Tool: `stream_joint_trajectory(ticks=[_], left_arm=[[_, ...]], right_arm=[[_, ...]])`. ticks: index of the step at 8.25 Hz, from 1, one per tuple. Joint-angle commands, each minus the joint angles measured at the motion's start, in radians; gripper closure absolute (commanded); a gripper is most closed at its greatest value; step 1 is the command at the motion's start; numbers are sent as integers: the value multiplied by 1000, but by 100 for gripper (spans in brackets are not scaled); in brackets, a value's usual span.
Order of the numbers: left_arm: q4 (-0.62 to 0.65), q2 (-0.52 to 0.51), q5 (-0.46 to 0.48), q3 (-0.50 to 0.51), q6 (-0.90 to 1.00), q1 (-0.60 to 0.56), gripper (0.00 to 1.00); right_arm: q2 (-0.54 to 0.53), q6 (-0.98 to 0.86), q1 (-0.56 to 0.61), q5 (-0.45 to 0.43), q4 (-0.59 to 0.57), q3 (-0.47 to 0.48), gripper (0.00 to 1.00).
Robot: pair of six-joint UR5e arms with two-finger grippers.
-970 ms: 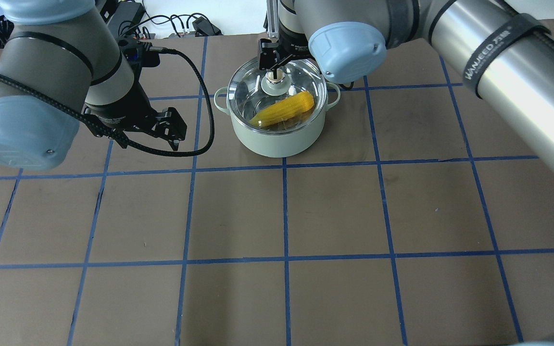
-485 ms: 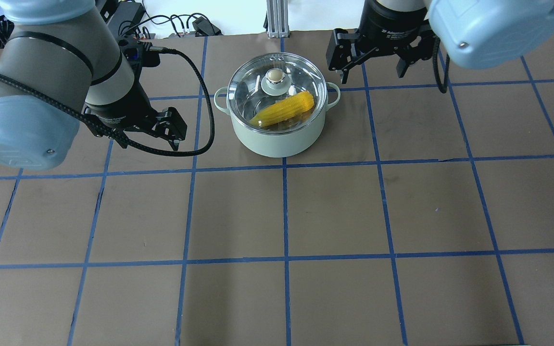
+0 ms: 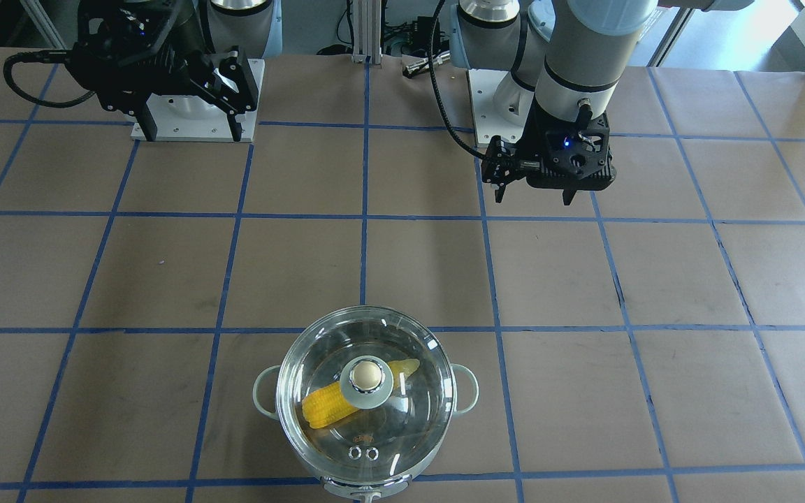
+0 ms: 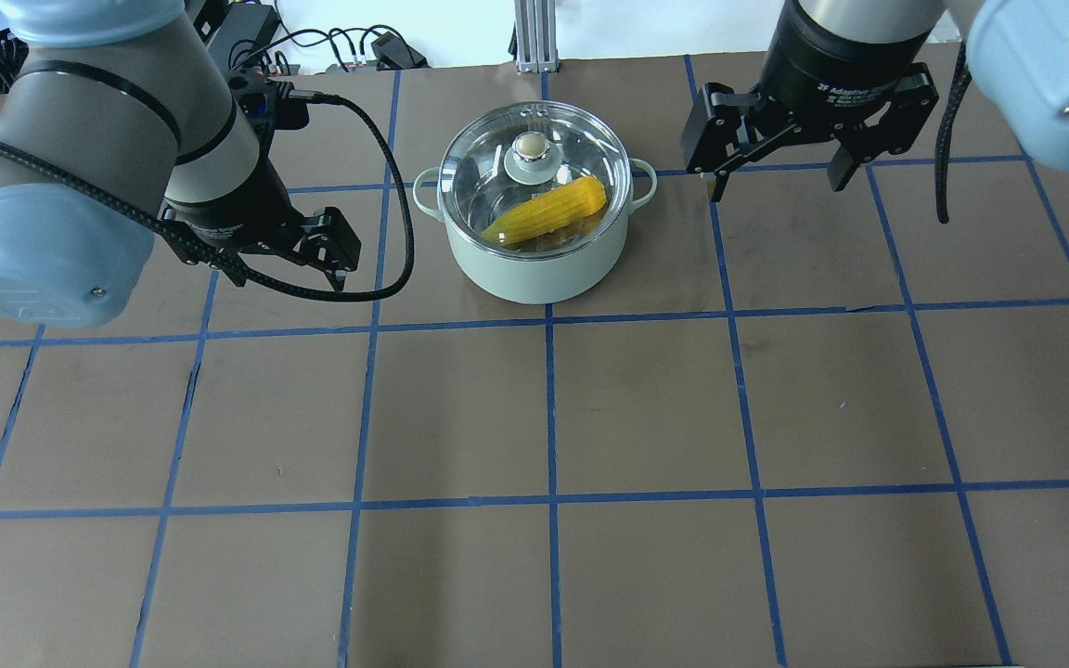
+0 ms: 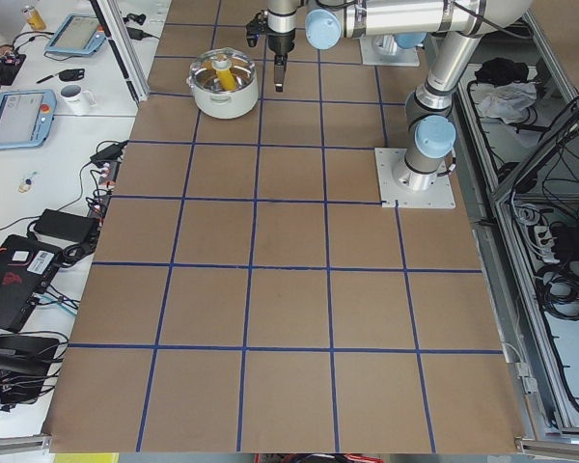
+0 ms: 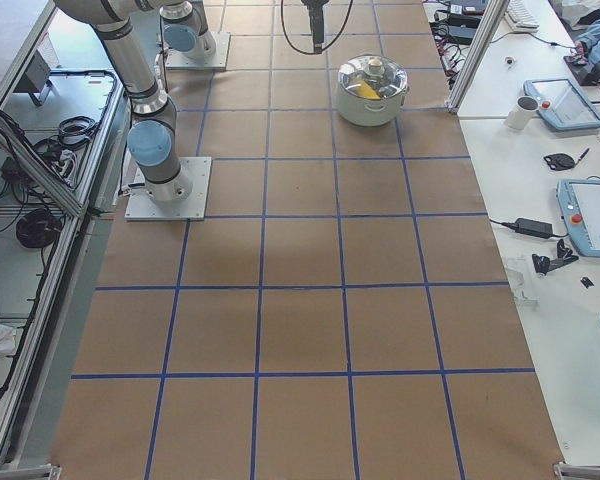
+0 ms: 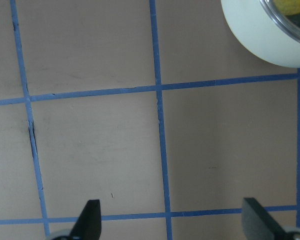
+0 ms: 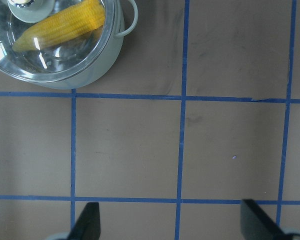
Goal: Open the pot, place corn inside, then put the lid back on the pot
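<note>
The mint-green pot (image 4: 534,264) stands at the far middle of the table. The clear glass lid (image 4: 488,176) with its beige knob (image 4: 531,145) sits on the pot. The yellow corn (image 4: 548,211) lies inside and shows through the glass. My right gripper (image 4: 776,183) is open and empty, above the table to the right of the pot and apart from it. My left gripper (image 4: 261,264) is open and empty, to the left of the pot. The right wrist view shows the pot (image 8: 107,57), lid (image 8: 50,55) and corn (image 8: 60,27) at its top left.
Brown paper with a blue tape grid (image 4: 548,408) covers the table. Cables and power bricks (image 4: 340,46) and an aluminium post (image 4: 527,37) lie beyond the far edge. The left arm's black cable (image 4: 400,232) loops near the pot's left handle. The arms' base plates (image 3: 193,129) stand at the robot's side.
My right gripper has let go of the lid's knob and moved away to the right, open. The lid stays on the pot. The left arm has not moved.
</note>
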Motion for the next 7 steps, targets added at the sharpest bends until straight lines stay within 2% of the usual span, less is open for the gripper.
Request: stream_joint_trajectory(ticks=[1,2,3,7], left_arm=[[-1,0,0,0,1,-1,0],[-1,0,0,0,-1,1,0],[-1,0,0,0,-1,1,0],[-1,0,0,0,2,1,0]], right_arm=[[-14,-58,-2,4,-8,28,0],[-9,-58,-3,17,-28,29,0],[3,-68,-16,90,-112,29,0],[11,-99,-46,86,-129,29,0]])
